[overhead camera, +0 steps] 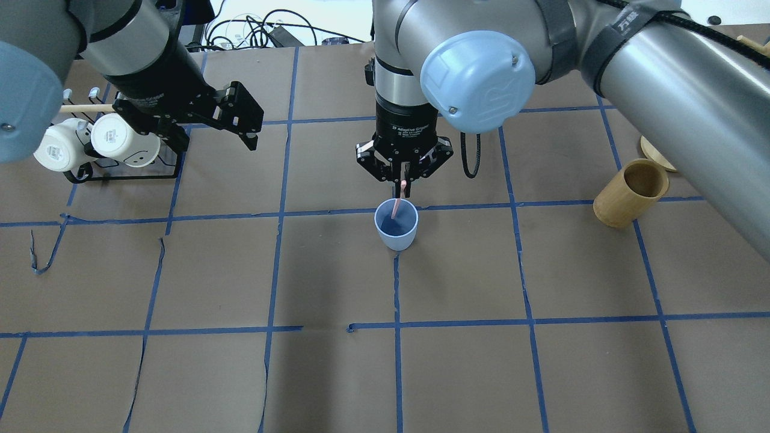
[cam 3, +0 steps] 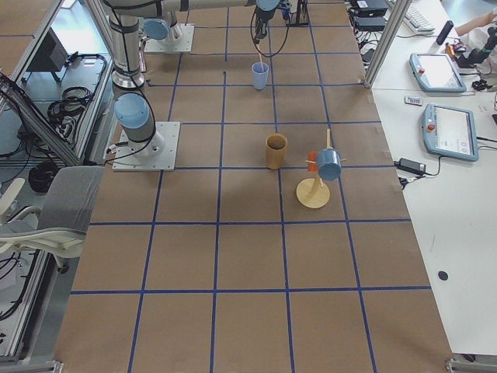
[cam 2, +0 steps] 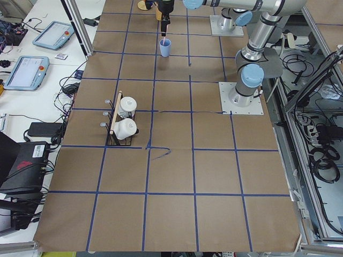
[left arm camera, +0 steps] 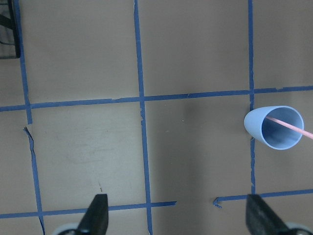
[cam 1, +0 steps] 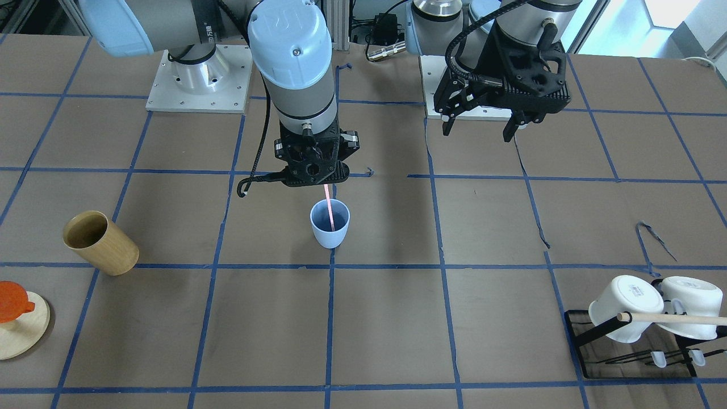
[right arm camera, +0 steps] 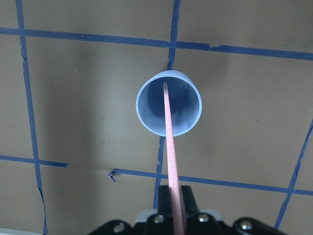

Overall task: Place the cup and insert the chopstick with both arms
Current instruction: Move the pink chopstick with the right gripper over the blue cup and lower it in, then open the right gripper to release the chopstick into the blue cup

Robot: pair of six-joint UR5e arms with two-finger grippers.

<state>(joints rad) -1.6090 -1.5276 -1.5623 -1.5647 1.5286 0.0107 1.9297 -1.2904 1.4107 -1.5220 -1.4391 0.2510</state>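
Observation:
The light-blue cup (cam 1: 329,230) stands upright on the table near its middle; it also shows in the overhead view (overhead camera: 396,236) and in both wrist views (left arm camera: 254,125) (right arm camera: 146,117). My right gripper (overhead camera: 403,187) hangs straight above it, shut on the top of the pale-pink chopstick (overhead camera: 396,206). The stick (right arm camera: 168,132) slants down with its lower end inside the cup. My left gripper (overhead camera: 216,141) is open and empty, raised well off to the cup's side, high over the table; it also shows in the front view (cam 1: 478,130).
A tan bamboo cup (overhead camera: 628,192) stands on my right side. A black rack (overhead camera: 81,174) with two white mugs (overhead camera: 117,139) and a wooden rod (cam 1: 676,318) sits on my left. A round wooden stand (cam 1: 20,332) holds an orange cup.

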